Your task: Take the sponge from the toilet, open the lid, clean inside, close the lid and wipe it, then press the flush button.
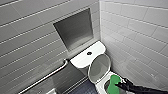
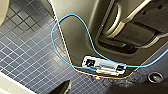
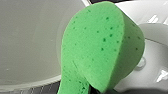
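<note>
The white toilet (image 1: 100, 86) stands in the corner with its lid (image 1: 99, 67) raised against the tank (image 1: 83, 60). The dark round flush button (image 1: 89, 53) sits in the middle of the tank top. My right gripper (image 1: 120, 86) reaches in from the lower right and is shut on the bright green sponge (image 1: 114, 83), which is over the bowl's opening. Close up, the sponge (image 3: 100, 45) is bent over, with the toilet's white ceramic (image 3: 155, 65) behind it. My left gripper is open and holds nothing, low over the floor.
A metal grab bar (image 1: 47, 76) runs along the left wall below a recessed niche (image 1: 75, 28). A tiled wall (image 1: 135, 37) stands close on the toilet's right. The dark blue tiled floor (image 2: 25, 50), a blue cable (image 2: 57, 27) and a floor drain (image 2: 155, 77) lie beside my base.
</note>
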